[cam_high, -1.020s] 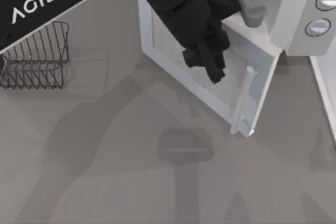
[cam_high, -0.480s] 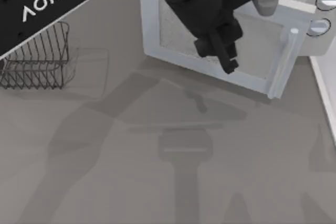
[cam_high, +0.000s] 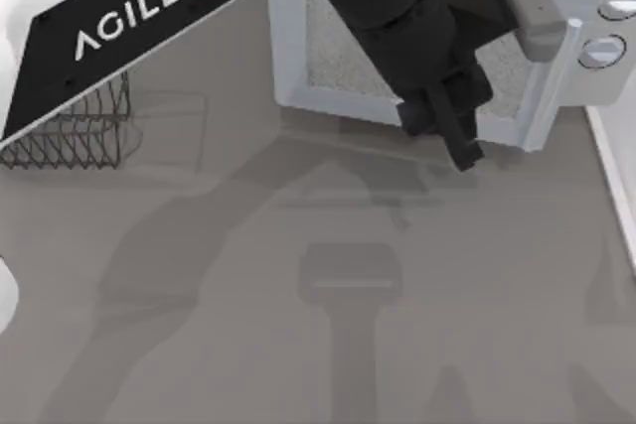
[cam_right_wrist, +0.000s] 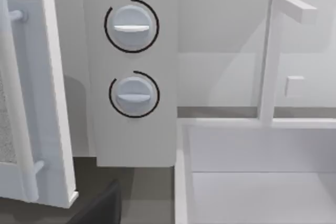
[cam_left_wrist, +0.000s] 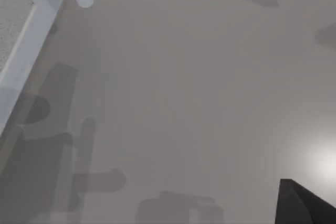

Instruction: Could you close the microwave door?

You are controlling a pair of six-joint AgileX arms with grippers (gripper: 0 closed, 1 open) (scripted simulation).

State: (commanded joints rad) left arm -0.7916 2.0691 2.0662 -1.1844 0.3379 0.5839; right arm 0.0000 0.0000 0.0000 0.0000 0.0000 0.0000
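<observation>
The white microwave (cam_high: 608,67) stands at the back right, its two round knobs (cam_right_wrist: 131,27) facing forward. The microwave door (cam_high: 338,52), with its speckled grey window and pale bar handle (cam_high: 550,86), lies almost flat across the front. In the right wrist view the door's handle edge (cam_right_wrist: 52,87) sits right beside the knob panel. My left arm reaches over the door; my left gripper (cam_high: 462,151), shut and holding nothing, points just past the door's lower edge near the handle. A corner of the door (cam_left_wrist: 31,40) appears in the left wrist view. A dark part of my right gripper (cam_right_wrist: 100,208) sits low in front of the microwave.
A dark wire rack (cam_high: 70,136) stands at the left, partly under my left arm. A white basin (cam_right_wrist: 252,177) with a thin white faucet (cam_right_wrist: 268,56) sits to the right of the microwave. Grey tabletop (cam_high: 318,345) stretches in front.
The door has swung from partly open to nearly flat against the microwave. My left gripper moved right and slightly forward with it, ending just off the door's lower edge.
</observation>
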